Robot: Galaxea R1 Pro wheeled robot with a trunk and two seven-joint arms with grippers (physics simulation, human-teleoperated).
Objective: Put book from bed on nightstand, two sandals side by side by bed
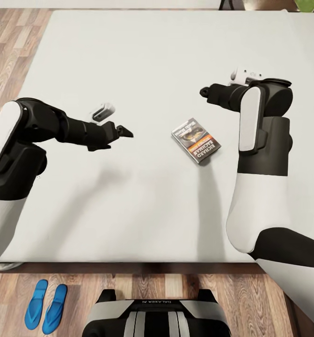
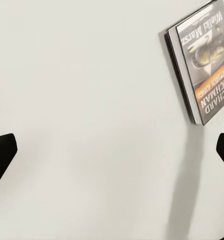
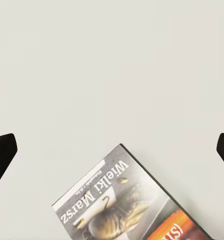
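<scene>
the small thin paperback book with a dark cover and orange-white lettering lies flat on the plain light grey mattress of the large low bed, just toward 3 o'clock of the head view's centre, turned at a slant. the left gripper hangs over bare mattress at 9 o'clock of the book, well apart from it, and the right gripper hangs near the book at about 1 o'clock; in both wrist views the dark fingertips sit far apart at the picture edges, so both sets of jaws look released and grasp nothing. the two flat bright blue sandals lie side by side on the brown wood-plank floor at 7 o'clock, beside the bed's near edge. the book is probably light, fairly stiff when closed, with a smooth cover that may slide; lying flat on a soft mattress, it seems best taken across its narrow width, fingers pressing down either side of the long edges, the right gripper being nearer
</scene>
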